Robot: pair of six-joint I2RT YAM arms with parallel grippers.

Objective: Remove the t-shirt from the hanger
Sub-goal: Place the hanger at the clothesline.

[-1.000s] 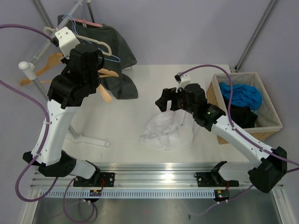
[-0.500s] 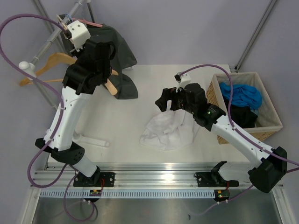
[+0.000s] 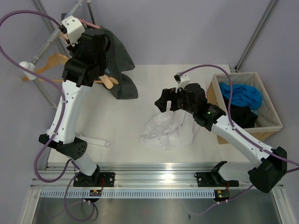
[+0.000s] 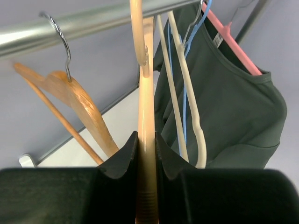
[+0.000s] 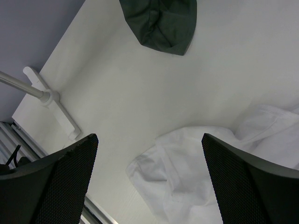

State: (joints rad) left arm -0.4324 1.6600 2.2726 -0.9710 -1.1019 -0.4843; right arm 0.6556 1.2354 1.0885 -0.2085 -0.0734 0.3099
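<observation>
Dark green t-shirt [image 3: 119, 56] hangs on thin pink hanger [image 4: 231, 39] from metal rail [image 4: 84, 21], far left, lower end bunched on white table [image 3: 140, 84]. Left gripper [image 4: 145, 140] clamped on pale wooden hanger [image 4: 145, 107], its hook at the same rail. Crumpled white t-shirt [image 3: 168, 130] lies mid-table. Right gripper [image 5: 148, 140] above it, jaws wide, holding nothing.

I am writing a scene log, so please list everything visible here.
t-shirt: one, dark green, on pink hanger
pink hanger: one, pink, on rail
rail: one, silver, upper left
brown hanger: one, wooden, on rail
cream hanger: one, cream, beside t-shirt
blue hanger: one, blue, beside t-shirt
white garment: one, white, crumpled on table
basket: one, tan wicker, right; clothes inside
left gripper: black, shut on pale hanger
right gripper: black, open above table
</observation>
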